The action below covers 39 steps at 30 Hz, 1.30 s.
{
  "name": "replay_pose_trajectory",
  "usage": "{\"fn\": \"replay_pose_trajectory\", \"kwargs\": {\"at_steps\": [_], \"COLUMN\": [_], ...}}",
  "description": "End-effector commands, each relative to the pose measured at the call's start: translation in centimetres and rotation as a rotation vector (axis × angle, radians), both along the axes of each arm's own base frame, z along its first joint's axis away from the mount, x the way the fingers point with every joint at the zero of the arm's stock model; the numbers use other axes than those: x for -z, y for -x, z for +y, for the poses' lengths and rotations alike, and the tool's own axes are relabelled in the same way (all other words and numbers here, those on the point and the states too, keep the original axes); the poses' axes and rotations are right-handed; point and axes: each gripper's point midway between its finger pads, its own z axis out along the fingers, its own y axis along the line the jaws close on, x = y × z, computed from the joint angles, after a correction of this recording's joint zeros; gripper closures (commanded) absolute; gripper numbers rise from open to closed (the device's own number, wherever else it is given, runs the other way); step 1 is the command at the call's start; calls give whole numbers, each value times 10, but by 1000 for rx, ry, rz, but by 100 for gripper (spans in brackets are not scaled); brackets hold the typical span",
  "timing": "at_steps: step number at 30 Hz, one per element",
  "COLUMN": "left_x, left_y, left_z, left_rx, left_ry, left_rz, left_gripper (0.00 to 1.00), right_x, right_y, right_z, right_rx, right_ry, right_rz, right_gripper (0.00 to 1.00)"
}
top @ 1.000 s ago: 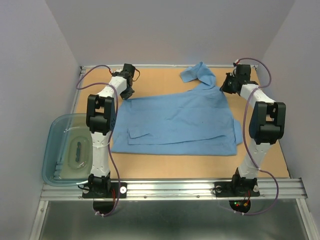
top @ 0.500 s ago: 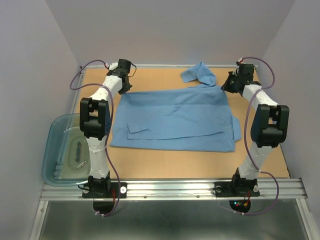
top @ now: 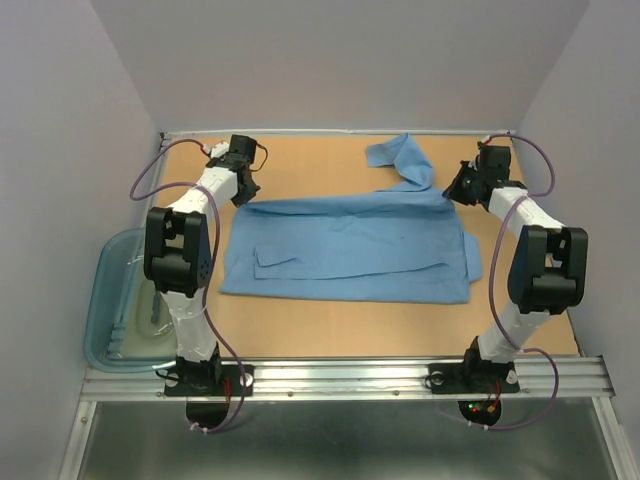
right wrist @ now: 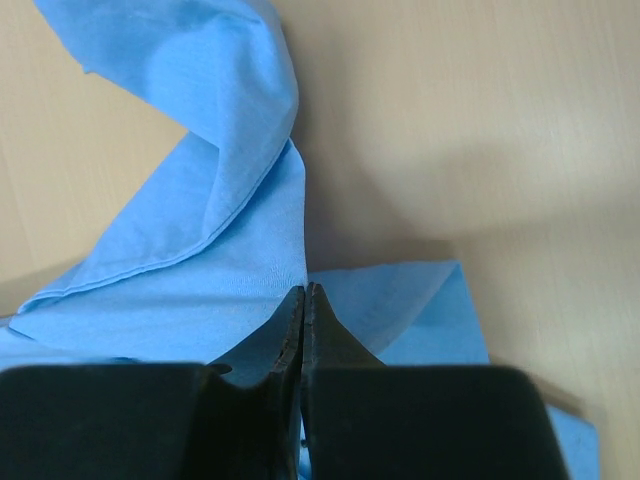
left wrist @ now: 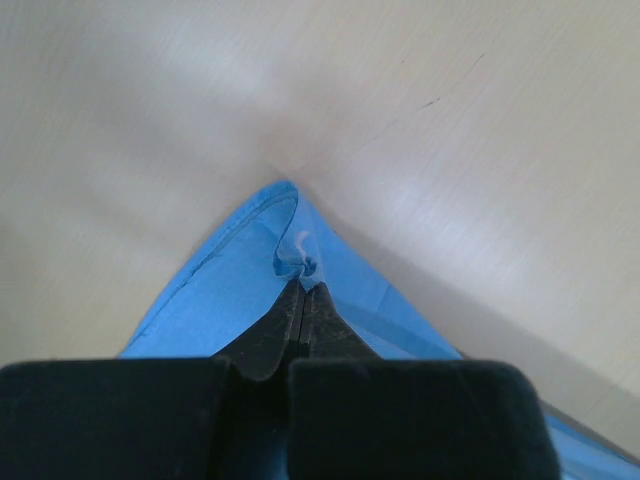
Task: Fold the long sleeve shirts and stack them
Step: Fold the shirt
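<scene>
Lying spread across the middle of the table [top: 320, 330], the shirt [top: 350, 255] forms a wide blue band, with a folded strip showing on its left half. One sleeve [top: 402, 160] trails from the far right corner toward the back of the table, twisted on itself. The left gripper [left wrist: 303, 290] has its fingers pressed together on the shirt's far left corner, a small pucker of cloth pinched at the tips and a soft shadow on the wood beyond it. The right gripper [right wrist: 304, 292] is likewise clamped on the shirt's far edge at the right, just beside where the sleeve starts. A clear tub [top: 105, 300] sits at the table's left side, near the left arm and apart from the shirt.
</scene>
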Motion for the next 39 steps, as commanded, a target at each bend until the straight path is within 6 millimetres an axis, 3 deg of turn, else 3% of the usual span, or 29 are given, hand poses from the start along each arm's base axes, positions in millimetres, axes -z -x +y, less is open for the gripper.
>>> {"fn": "replay_pose_trajectory", "kwargs": {"at_steps": [1,3,10,15,18,22,23,28,29,30,33,35,36,37,39], "left_x": [-28,-29,2,13,15,10,4,-7,-17,-23,-52,-72,-76,-80,-86], "left_y": [7,11,40,48,53,58,59,66,67,67,63,62,62,64,68], "left_z": [30,30,27,20,19,18,16,3,-1,-2,-14,-29,-35,-37,-47], "left_rx": [-76,-73,-90,-87,-85,-80,-75,-12,2,20,121,201,242,287,350], "left_ry": [-41,-39,-8,13,17,28,39,81,94,90,83,90,91,73,83], "left_rz": [-75,-78,-22,-6,-3,-21,-34,-65,-89,-103,-180,-230,-237,-233,-236], "left_gripper": [100,100,94,86,81,71,68,36,32,23,9,4,1,1,1], "right_x": [-21,-16,17,45,49,34,28,-4,-14,-19,-40,-37,-54,-41,-54], "right_y": [6,12,36,54,61,65,65,66,62,60,42,31,18,10,-11], "right_z": [-32,-33,-32,-30,-27,-20,-19,-15,-13,-12,-11,-9,-9,-9,-5], "right_rx": [125,140,208,246,255,227,217,171,155,141,79,25,9,-7,-46], "right_ry": [46,44,3,-21,-39,-61,-65,-59,-60,-55,-24,-6,2,4,-6], "right_rz": [-78,-71,-19,35,45,-1,-16,-100,-123,-134,-187,-183,-223,-196,-230], "right_gripper": [99,100,99,94,89,70,60,38,32,29,24,22,22,22,22]}}
